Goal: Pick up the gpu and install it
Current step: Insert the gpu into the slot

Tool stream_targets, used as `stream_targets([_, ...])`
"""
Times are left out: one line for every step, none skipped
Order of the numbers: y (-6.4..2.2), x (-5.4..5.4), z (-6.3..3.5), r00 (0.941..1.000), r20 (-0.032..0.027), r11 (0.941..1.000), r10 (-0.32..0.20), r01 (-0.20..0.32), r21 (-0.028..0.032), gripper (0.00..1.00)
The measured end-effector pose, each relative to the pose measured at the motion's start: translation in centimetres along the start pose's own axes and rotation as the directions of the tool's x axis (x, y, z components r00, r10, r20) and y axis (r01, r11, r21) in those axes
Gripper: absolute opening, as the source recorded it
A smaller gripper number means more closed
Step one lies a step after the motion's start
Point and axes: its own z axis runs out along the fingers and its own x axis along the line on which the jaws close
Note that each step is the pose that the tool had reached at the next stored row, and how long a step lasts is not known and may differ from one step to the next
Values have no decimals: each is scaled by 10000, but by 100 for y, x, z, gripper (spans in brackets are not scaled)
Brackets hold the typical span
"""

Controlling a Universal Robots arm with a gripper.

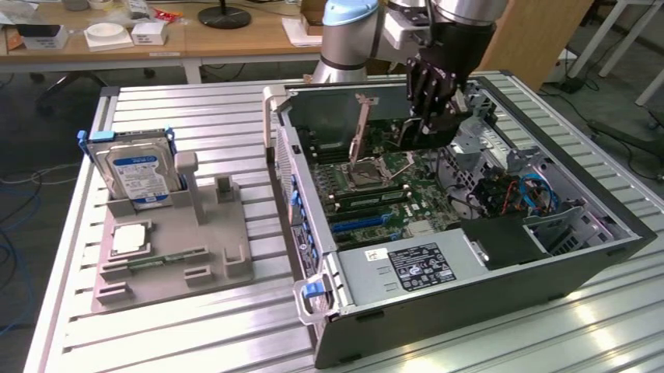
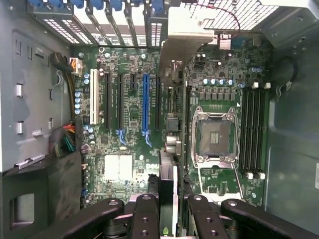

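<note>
My gripper [image 1: 434,116] reaches down into the open computer case [image 1: 581,256] and is shut on the gpu [image 1: 405,134]. The card hangs upright above the motherboard [image 1: 400,198], with its metal bracket [image 1: 361,128] toward the case's rear wall. In the wrist view the gpu [image 2: 168,172] shows edge-on as a thin dark strip between the black fingers [image 2: 144,219]. Its silver bracket [image 2: 184,45] stretches toward the rear slot openings. The card's edge runs alongside the black expansion slot [image 2: 158,99], just beside the blue slot [image 2: 145,99]. Whether it touches the slot is hidden.
The CPU socket [image 2: 215,134] and memory slots [image 2: 251,132] lie on the card's other side. A power supply [image 1: 415,268] fills the case's near end. On the exterior view's left, a grey fixture [image 1: 207,256] holds a hard drive [image 1: 140,171], a processor chip [image 1: 130,239] and a memory stick [image 1: 166,259].
</note>
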Motion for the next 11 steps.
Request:
stream_targets([14,0,18,10000,0,10000,0,0,0,27])
stream_targets([29,1,36,10000,0,10000,1,-1,0,27])
stream_targets([39,1,54,10000,-1,10000,2,-2,0,27])
stream_targets([47,2,70,10000,-1,10000,2,-2,0,27])
stream_targets([56,3,87,10000,-1,10000,2,-2,-1,27])
stream_targets([61,3,102,10000,0,10000,2,-2,0,27])
stream_targets([69,4,136,10000,0,10000,2,-2,0,27])
stream_targets([71,5,154,10000,-1,10000,1,-1,-1,27])
stream_targets([73,5,174,10000,0,10000,2,-2,0,27])
stream_targets([73,6,192,10000,1,10000,0,0,0,27])
stream_targets([73,6,209,10000,0,10000,-1,1,0,27])
